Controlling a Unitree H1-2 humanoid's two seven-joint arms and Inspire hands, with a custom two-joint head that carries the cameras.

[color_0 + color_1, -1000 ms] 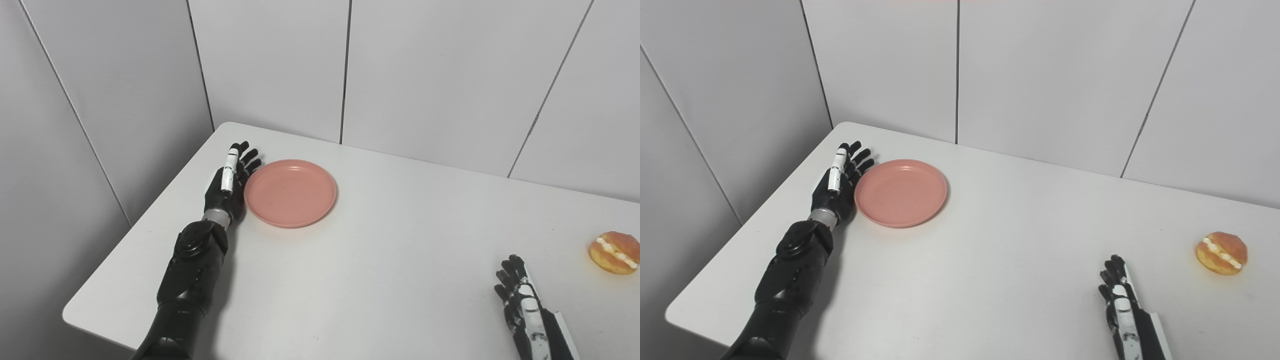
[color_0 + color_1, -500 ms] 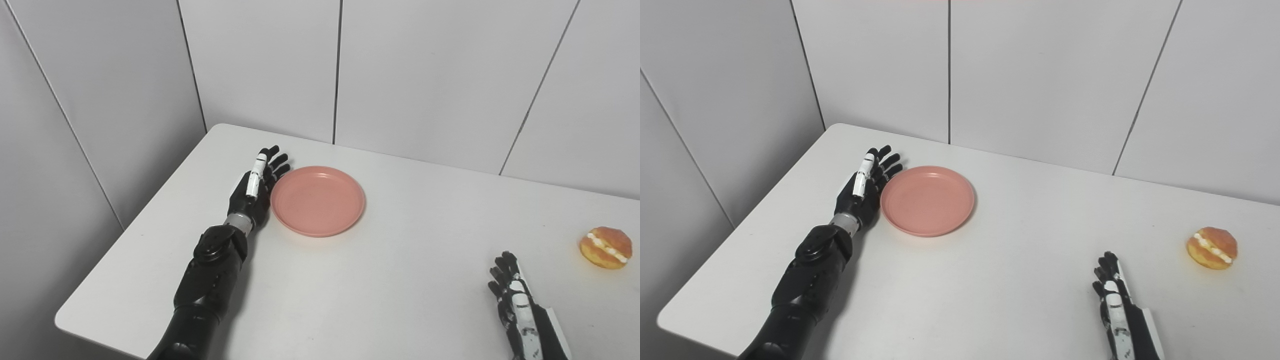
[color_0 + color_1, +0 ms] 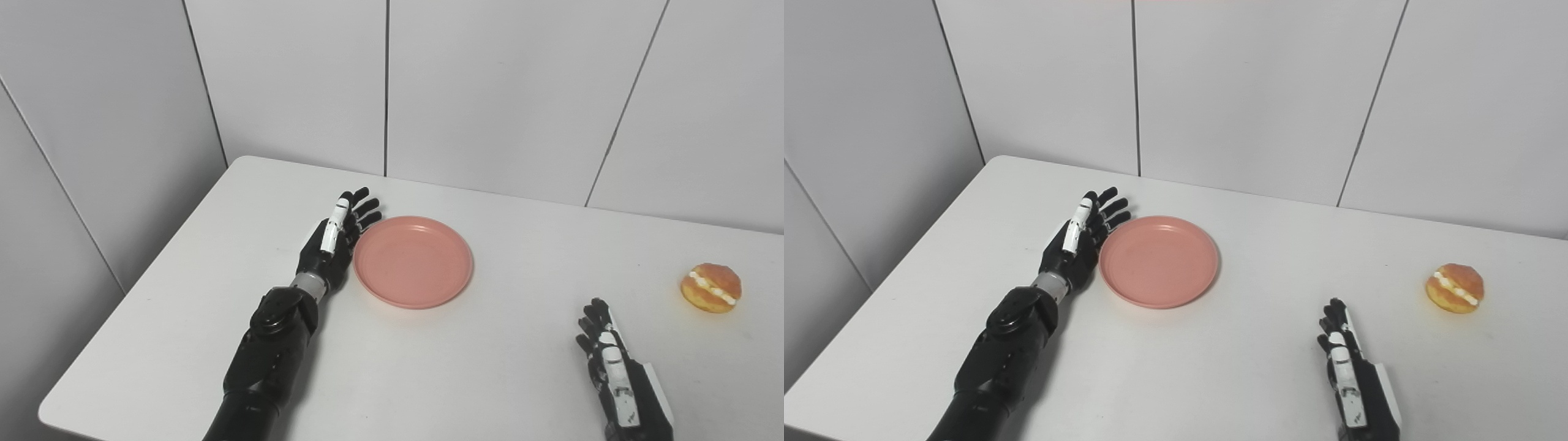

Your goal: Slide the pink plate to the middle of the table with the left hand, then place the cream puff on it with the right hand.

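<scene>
Left eye view: left hand [image 3: 334,245] resting on its side, fingers [image 3: 365,208] spread, edge touching pink plate [image 3: 413,261] on worktop [image 3: 465,367], holding nothing. Right eye view: right hand [image 3: 1350,367] resting open, empty; cream puff [image 3: 1455,288] sitting well apart, far right.

Paired head views down over table [image 3: 490,380]

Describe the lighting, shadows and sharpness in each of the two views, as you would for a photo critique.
Left eye view: soft, even light; the left hand and pink plate cast only faint shadows on the white table, with no strong glare. Right eye view: equally sharp, the cream puff shows its cream filling clearly, and the right hand is cut off by the bottom edge.
</scene>
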